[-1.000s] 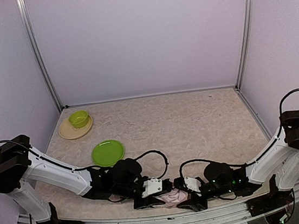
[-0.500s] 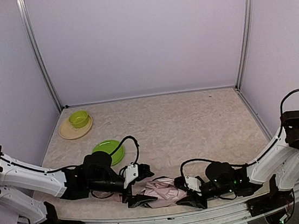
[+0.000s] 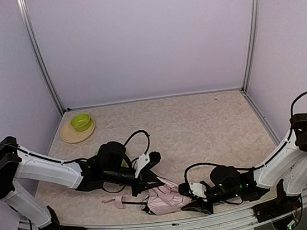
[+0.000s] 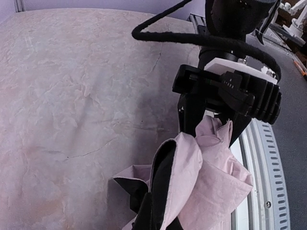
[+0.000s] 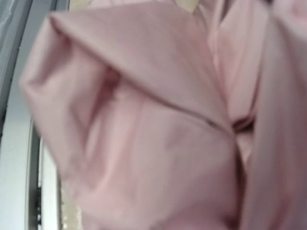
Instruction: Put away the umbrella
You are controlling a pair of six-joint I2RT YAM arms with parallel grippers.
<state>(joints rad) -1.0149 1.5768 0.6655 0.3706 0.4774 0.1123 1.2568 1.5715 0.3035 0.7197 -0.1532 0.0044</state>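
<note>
Pink umbrella pinched by jaws of left gripper and right gripper

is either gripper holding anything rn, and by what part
The right gripper pinches the umbrella by its pink fabric. The left gripper is shut beside it; a hold cannot be told.
</note>
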